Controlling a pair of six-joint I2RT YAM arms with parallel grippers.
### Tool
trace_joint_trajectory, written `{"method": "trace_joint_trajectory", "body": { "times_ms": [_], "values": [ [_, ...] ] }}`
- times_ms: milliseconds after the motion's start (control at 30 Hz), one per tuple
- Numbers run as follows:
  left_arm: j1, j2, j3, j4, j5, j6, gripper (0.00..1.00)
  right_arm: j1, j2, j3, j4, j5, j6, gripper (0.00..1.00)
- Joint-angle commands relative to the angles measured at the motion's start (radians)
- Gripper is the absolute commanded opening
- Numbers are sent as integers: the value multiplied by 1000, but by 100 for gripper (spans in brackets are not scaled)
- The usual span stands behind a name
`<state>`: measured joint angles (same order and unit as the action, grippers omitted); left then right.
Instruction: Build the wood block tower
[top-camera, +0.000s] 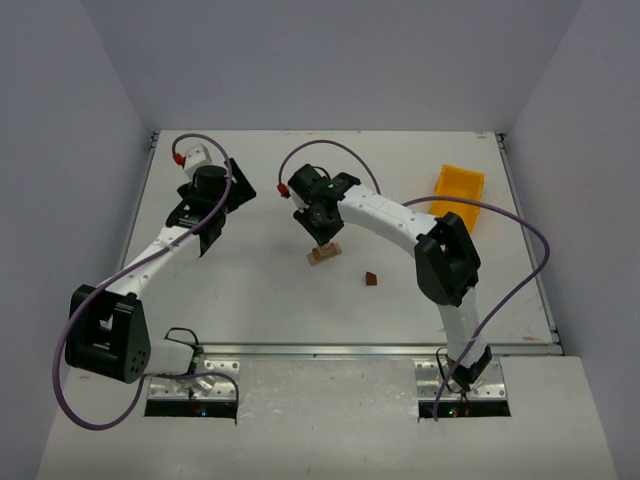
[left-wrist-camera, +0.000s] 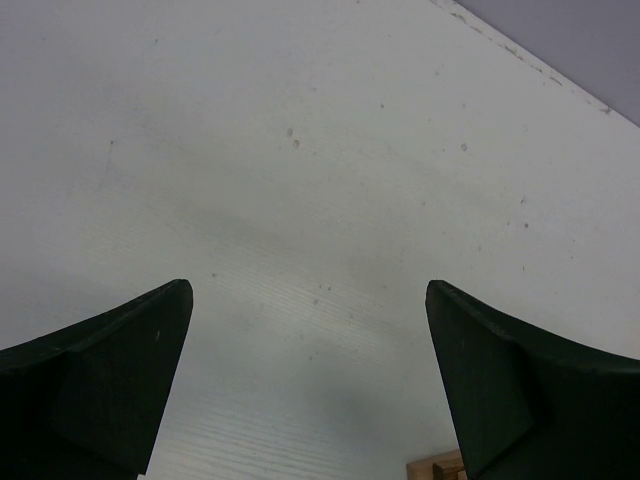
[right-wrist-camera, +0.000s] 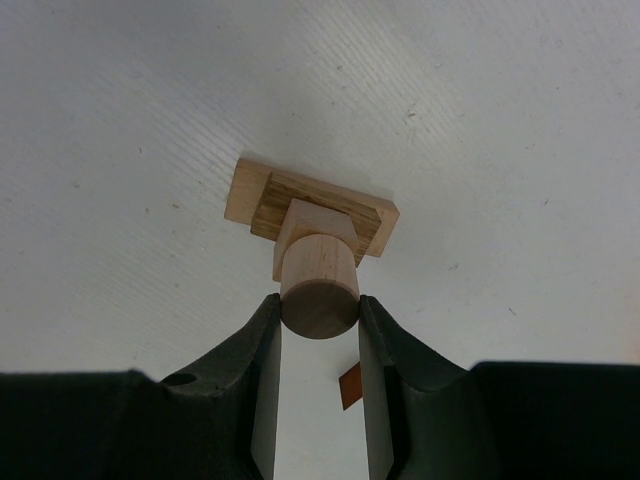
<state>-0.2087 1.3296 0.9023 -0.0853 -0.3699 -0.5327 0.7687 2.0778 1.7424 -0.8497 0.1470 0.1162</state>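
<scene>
While the stack is only partly up, the top external view has the right gripper (top-camera: 322, 232) poised directly over the wood block tower (top-camera: 324, 254). The left gripper (top-camera: 226, 212) is well off to its side, out of the way. A dark reddish-brown wedge (top-camera: 371, 279) lies apart from both, likely a later piece.

In the left wrist view the jaws are spread wide on nothing, with bare table (left-wrist-camera: 300, 150) between them. A wooden corner (left-wrist-camera: 438, 467), probably the tower's, peeks in beside one finger's base.

In the right wrist view the jaws are clamped on a wooden cylinder (right-wrist-camera: 318, 280). It is lined up with the small pale block (right-wrist-camera: 305, 222) just beyond the fingertips, and whether they touch I cannot tell. That block sits on a darker plank (right-wrist-camera: 330, 200) over a pale base plank (right-wrist-camera: 243, 192). I judge the cylinder is aligned for seating on the stack. The wedge shows between the fingers, nearer the palm.
</scene>
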Motion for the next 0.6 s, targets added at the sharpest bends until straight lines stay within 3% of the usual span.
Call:
{"method": "trace_joint_trajectory", "body": {
  "times_ms": [0, 567],
  "values": [
    [12, 0, 4, 48, 3, -10, 100, -5, 5, 25, 21, -10, 3, 19],
    [12, 0, 4, 47, 3, -11, 100, -5, 3, 20, 14, -22, 10, 20]
  ]
}}
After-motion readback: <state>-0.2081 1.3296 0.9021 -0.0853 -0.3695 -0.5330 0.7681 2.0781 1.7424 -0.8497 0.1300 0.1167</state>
